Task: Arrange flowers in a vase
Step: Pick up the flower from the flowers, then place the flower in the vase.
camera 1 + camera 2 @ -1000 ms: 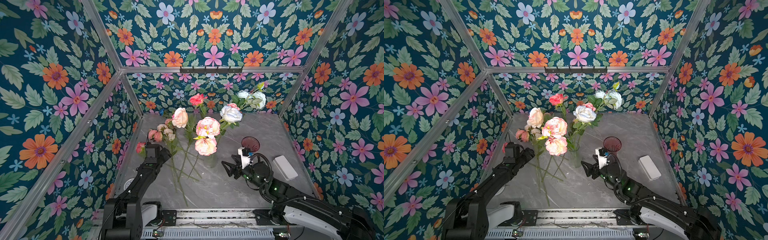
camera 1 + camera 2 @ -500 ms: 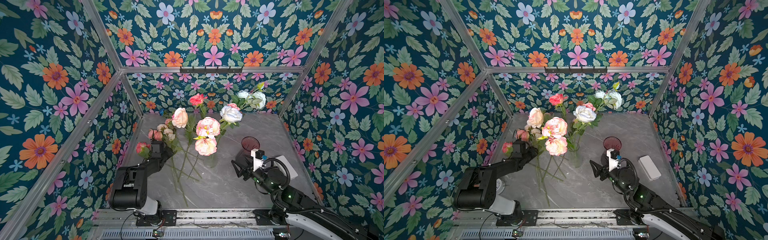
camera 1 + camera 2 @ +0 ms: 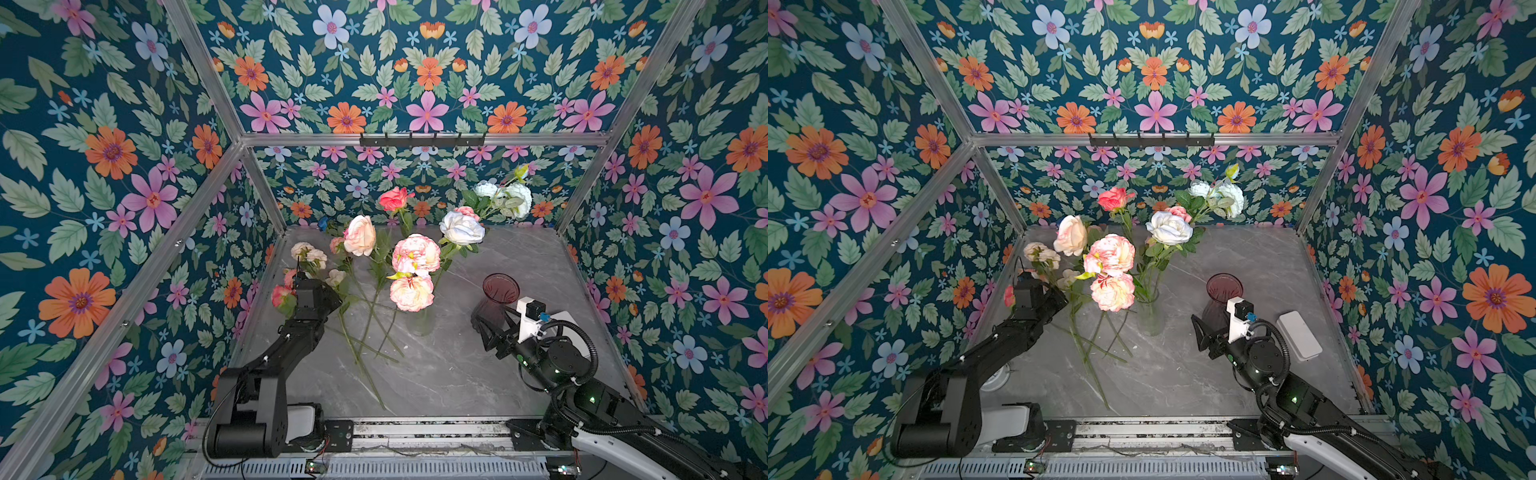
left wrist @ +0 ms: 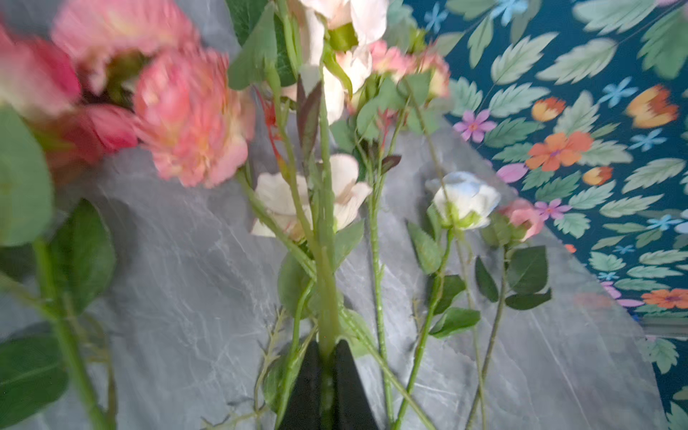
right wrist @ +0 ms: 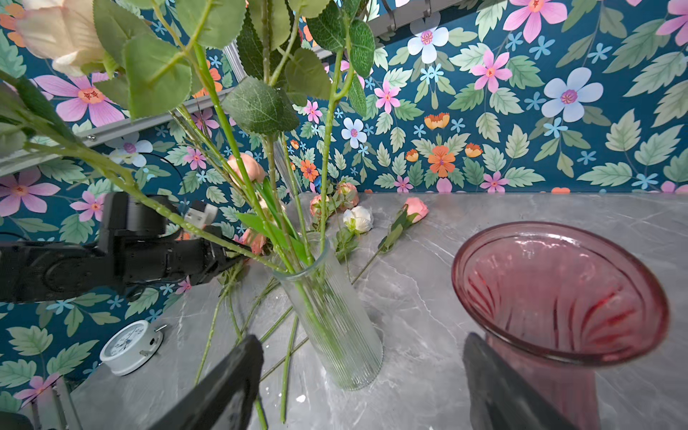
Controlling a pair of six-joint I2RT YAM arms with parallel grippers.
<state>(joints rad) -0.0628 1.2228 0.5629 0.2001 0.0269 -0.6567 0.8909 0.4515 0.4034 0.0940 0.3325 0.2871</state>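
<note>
Papered walls with printed blossoms close in a grey marbled table (image 3: 436, 374) on three sides. The flowers (image 3: 415, 254) take up most of its middle and left. Several stand in a clear ribbed vase (image 5: 335, 327) near the centre, their pink, peach and white heads fanning high above it. Others lie loose on the table to the vase's left and towards the back wall, their long stems crossing one another beside the vase's foot.

The left arm reaches in low from the left edge, to the loose flowers left of the clear vase. In the wrist view the left gripper (image 4: 328, 346) has its fingers pinched together on one green stem (image 4: 325, 290), with neighbouring stems and leaves crowding both sides.

To the right of the clear vase stands a dark pink glass vase (image 3: 498, 297) holding nothing. The right gripper (image 5: 362, 340) sits just beside it on the near side, fingers spread wide and gripping nothing; whether one finger touches the glass I cannot tell.

A white box (image 3: 1300, 334) lies near the right wall. A small white clock (image 5: 132, 346) sits at the left edge, half covered by the left arm.
</note>
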